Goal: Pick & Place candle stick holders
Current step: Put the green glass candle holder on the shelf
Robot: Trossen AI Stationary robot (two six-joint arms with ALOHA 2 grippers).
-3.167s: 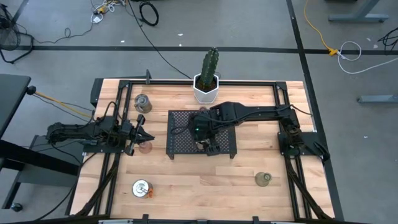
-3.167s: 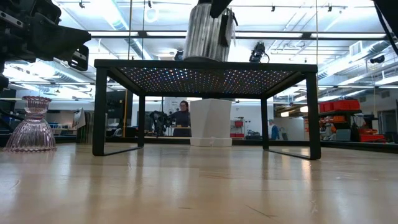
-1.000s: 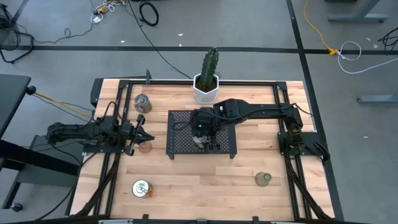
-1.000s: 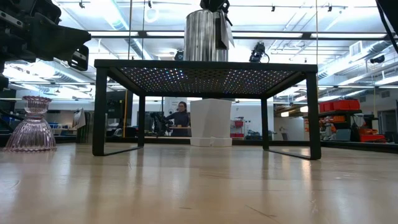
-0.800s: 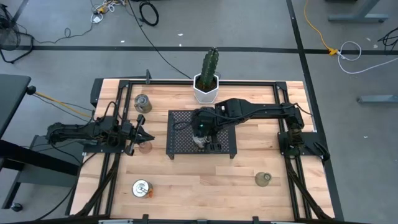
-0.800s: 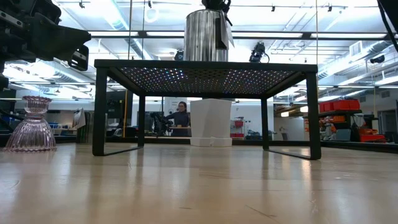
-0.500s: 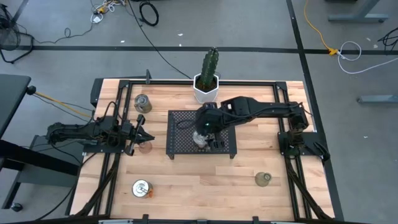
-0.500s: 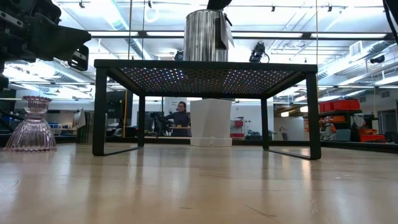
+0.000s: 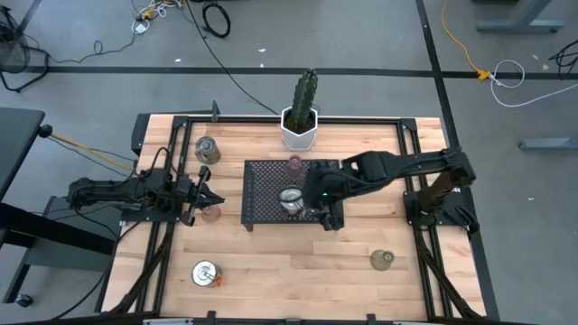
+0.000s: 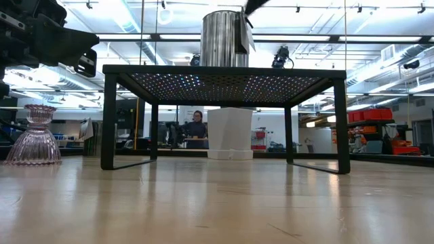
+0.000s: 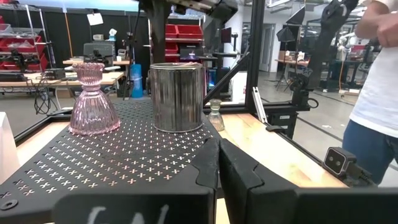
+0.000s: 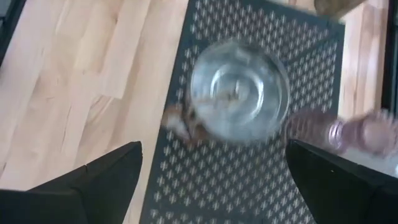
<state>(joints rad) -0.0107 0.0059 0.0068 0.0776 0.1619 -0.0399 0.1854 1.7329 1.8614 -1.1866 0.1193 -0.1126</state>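
Observation:
A silver holder [image 9: 291,200] stands upright on the black mesh tray [image 9: 262,181]; it also shows in the low view [image 10: 224,38] and the right wrist view [image 12: 239,93]. A pink glass holder [image 9: 294,164] stands on the tray's far side. My right gripper [image 9: 325,212] is open above the tray, to the right of the silver holder [image 12: 221,180]. My left gripper [image 9: 204,197] is shut at the table's left [image 11: 217,171]. A pinkish holder [image 10: 34,135] stands on the table just below it. Two more silver holders [image 9: 207,149] [image 9: 206,273] and a greenish cup [image 9: 383,260] stand on the table.
A white hexagonal cactus pot [image 9: 300,126] stands behind the tray at the far edge. Black rails [image 9: 420,181] run along the table's left and right sides. A person [image 11: 379,93] stands beyond the table's near side. Bare wood lies in front of the tray.
My right gripper has come up off the silver holder's top and gone toward the table's right edge. The silver holder stays upright on the tray. The pink holder behind it, covered by the arm before, now shows.

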